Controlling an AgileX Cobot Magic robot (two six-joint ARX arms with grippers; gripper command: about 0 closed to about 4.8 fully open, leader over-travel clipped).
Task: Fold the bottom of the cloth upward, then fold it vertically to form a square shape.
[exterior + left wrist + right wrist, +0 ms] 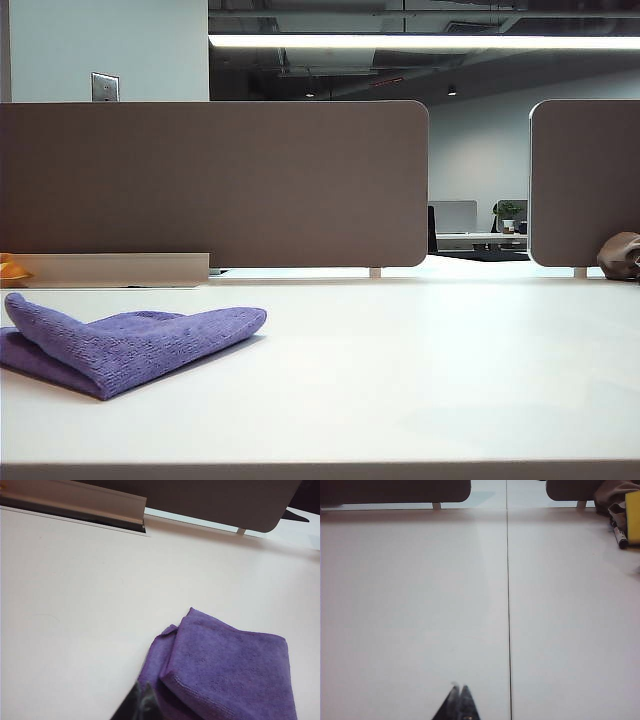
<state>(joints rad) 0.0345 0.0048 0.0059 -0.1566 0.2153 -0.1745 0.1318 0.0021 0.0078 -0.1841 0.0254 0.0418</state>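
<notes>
since both sets of jaws, left gripper (141, 700) and right gripper (458, 702), sit closed and empty, the cloth (227, 672) beside the left jaws could spring unfolded on the tabletop (420, 605).

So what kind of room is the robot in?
Probably an office: grey desk dividers stand behind the white table, with more desks and a potted plant beyond. The purple cloth lies folded there.

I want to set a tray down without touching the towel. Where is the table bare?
Bare: the table from the cloth rightward up to the things at its far right back, and the strip between the cloth and the divider panel. Crowded: the left front, where the cloth lies, and the far right back. The left gripper is shut beside it, the right gripper shut over bare table.
</notes>
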